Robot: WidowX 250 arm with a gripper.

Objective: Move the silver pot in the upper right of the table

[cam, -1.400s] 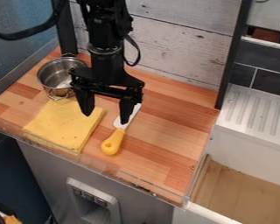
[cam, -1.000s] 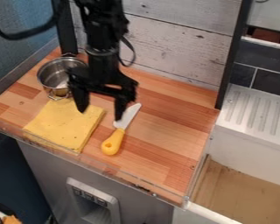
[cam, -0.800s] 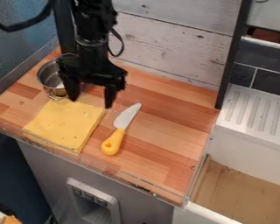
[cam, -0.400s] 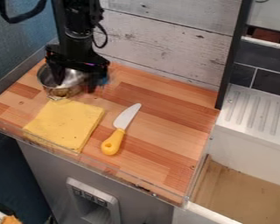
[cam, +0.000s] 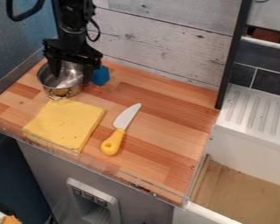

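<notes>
Gripper arrives at the silver pot

And here it comes: the arm has swung from above the middle of the tabletop (cam: 171, 127) to the upper left of the frame, and the gripper (cam: 71, 78) is now right at the silver pot (cam: 75, 89)! The jaws are apart, one down within the pot's rim, the other by its right-hand side. Whether either touches metal, nobody can tell from here.

The pot itself hasn't budged; upright in the upper left, just behind the yellow cloth (cam: 66, 124). And look, the arm's shift has brought a blue object (cam: 100, 75) into plain sight, just to the pot's right.

So the approach looks all but done, and the wall between those jaws looks like the target. Next they should close on it and lift before heading right. The blue object could get knocked on the way, and a one-sided hold might let the pot tip. The knife (cam: 112, 142) lies lower, near the centre; the carry should pass above it.
</notes>
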